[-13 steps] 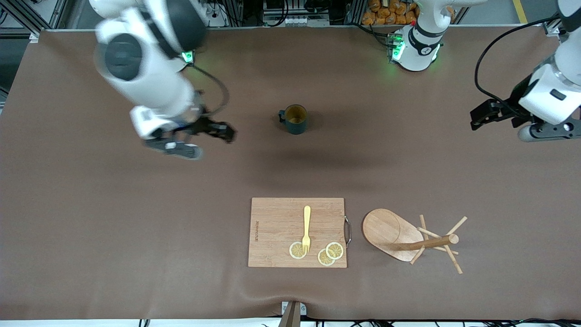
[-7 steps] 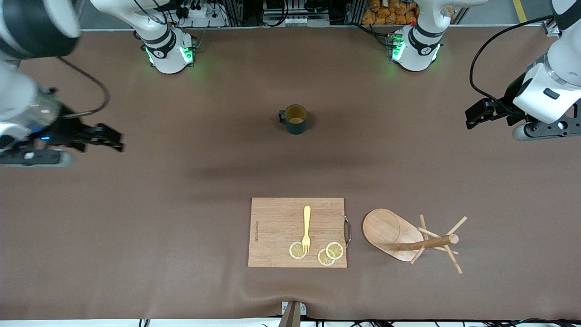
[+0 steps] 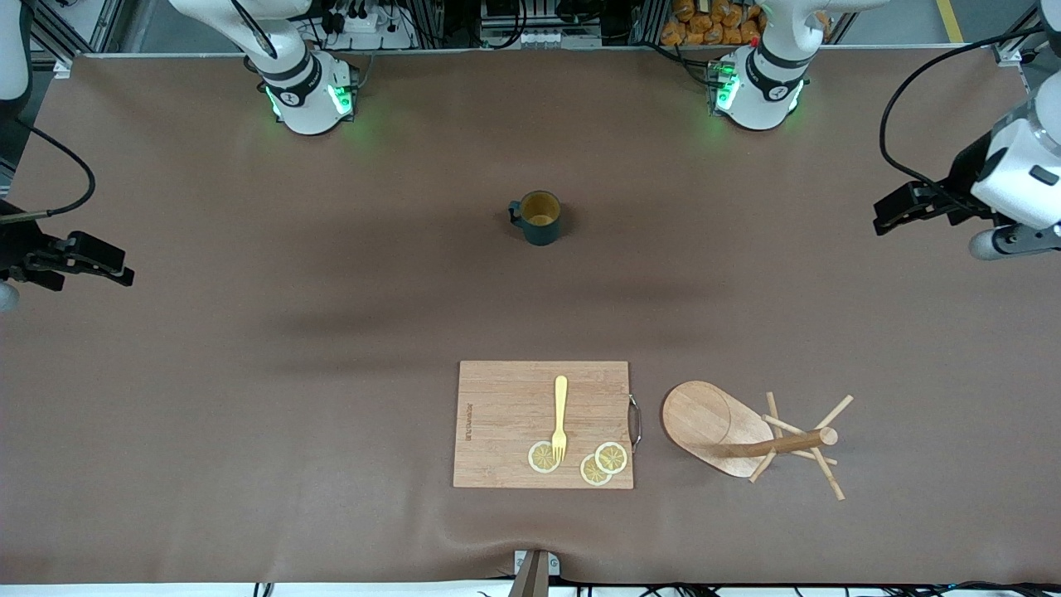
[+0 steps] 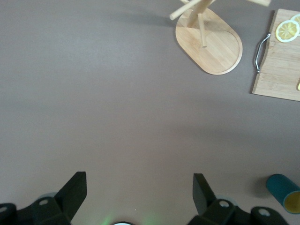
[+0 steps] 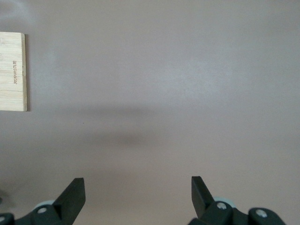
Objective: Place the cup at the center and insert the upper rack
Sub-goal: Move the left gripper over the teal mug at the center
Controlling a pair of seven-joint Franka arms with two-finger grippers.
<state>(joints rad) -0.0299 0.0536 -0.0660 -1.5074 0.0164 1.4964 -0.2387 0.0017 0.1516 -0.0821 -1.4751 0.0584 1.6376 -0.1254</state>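
The dark teal cup with a yellow inside stands upright near the table's middle, toward the robots' bases; it also shows in the left wrist view as the cup. The light wooden upper rack, a peg tree with its oval base flat on the table, stands nearer the front camera, toward the left arm's end; the left wrist view shows the rack too. My left gripper hangs open and empty over bare table at its end. My right gripper hangs open and empty at the right arm's end.
A rectangular cutting board lies beside the rack, carrying a yellow fork and lemon slices. The brown table cover spreads wide around the cup.
The right arm swung away from beside the cup out to its end of the table. The left gripper drew slightly toward its own end. Cup and rack stayed put.
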